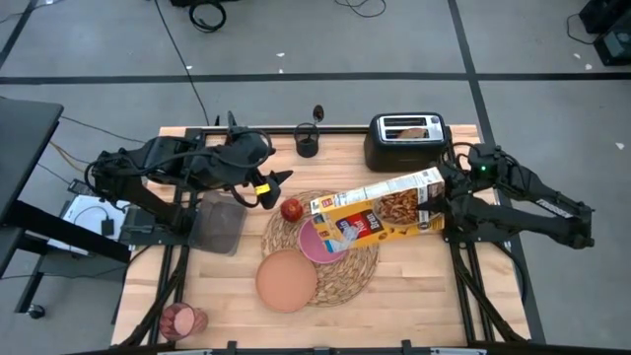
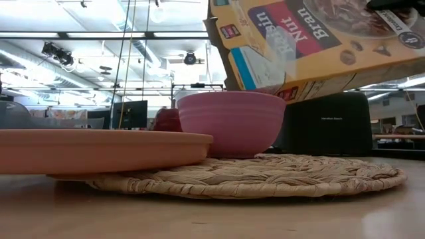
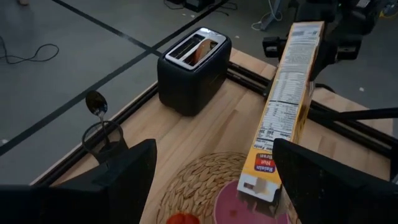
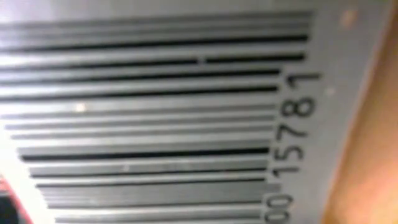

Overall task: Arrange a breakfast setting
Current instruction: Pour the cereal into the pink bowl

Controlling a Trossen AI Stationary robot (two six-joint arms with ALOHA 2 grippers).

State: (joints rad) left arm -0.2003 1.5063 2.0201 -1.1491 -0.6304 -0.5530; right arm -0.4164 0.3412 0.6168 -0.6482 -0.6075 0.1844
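Round woven straw placemat [image 1: 340,258] lies mid-table on the pale wood table [image 1: 414,286], coarse braided weave. On it: the smooth pink bowl [image 1: 320,240], the small red apple [image 1: 292,209] at its far-left edge, and the flat salmon-brown plate [image 1: 286,280] overlapping its near-left rim. My right gripper [image 1: 440,200] holds the yellow-and-blue cereal box [image 1: 380,212] by its base end, fingers clamped on the cardboard; the box is tilted, open end over the bowl. My left gripper [image 1: 276,185] hovers high above the table, fingers [image 3: 118,180] spread wide, holding nothing. 1 toast slice [image 1: 414,127] stands in the black toaster [image 1: 406,141] at the far edge. Metal spoon [image 1: 317,116] stands in a dark holder [image 1: 307,144]. Translucent pink cup [image 1: 181,319] stands upright at the near-left corner.
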